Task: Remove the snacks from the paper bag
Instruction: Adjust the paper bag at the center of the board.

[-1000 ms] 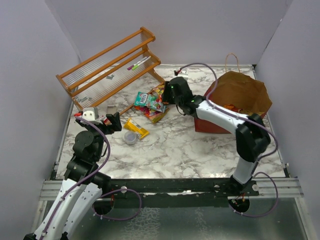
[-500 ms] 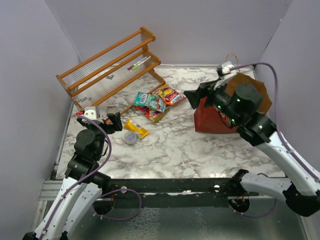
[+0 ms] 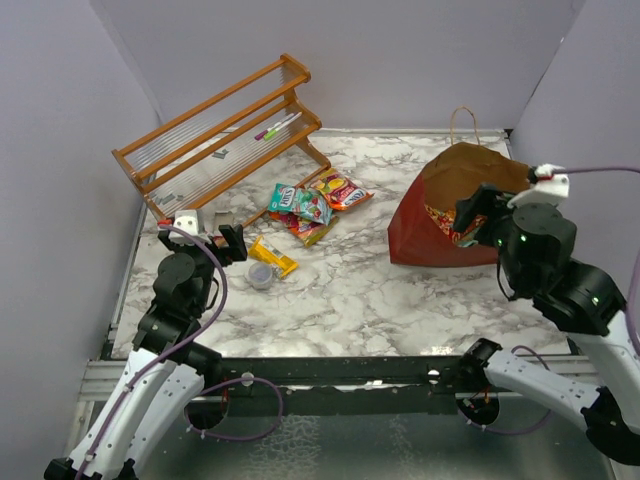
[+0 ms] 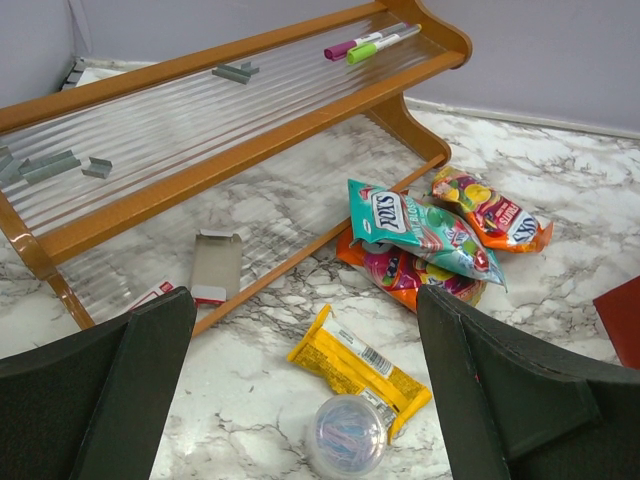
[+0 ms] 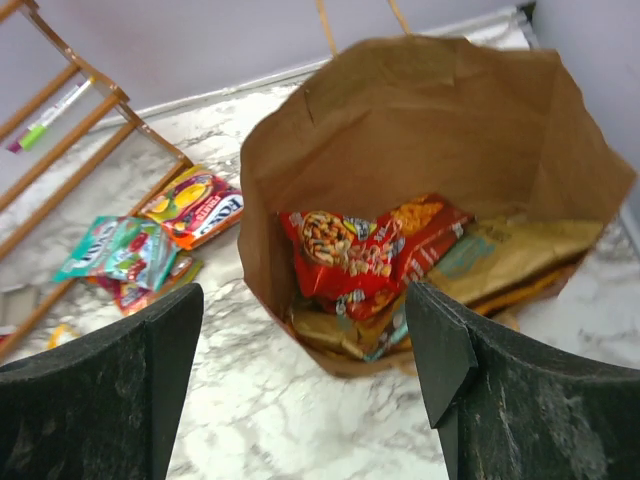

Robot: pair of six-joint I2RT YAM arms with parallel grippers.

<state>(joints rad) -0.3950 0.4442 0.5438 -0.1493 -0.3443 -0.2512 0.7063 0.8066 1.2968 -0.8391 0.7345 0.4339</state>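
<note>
1. Snacks (image 3: 310,205) are lying partly out: several small packets are resting on the counter (image 3: 350,290) at about 11 o'clock, near the wooden rack (image 3: 215,125).
2. Paper bag (image 5: 420,110), at 2 o'clock, is holding a red packet (image 5: 370,250) and tan packets (image 5: 520,255).
3. Right hand (image 5: 300,340) is hovering over it with fingers apart, gripping nothing. Left hand (image 4: 305,310) is gaping too.
4. Packets inside are overlapping, hiding how many are waiting.

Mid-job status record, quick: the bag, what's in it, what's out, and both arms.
paper bag: standing, mouth open
inside: red chip bag on top of tan bag
out of bag: teal packet, orange packet, yellow packet, one more under the teal one
left gripper: jaws open, empty, facing the unpacked packets
right gripper: jaws open, empty, facing the bag's mouth
</note>
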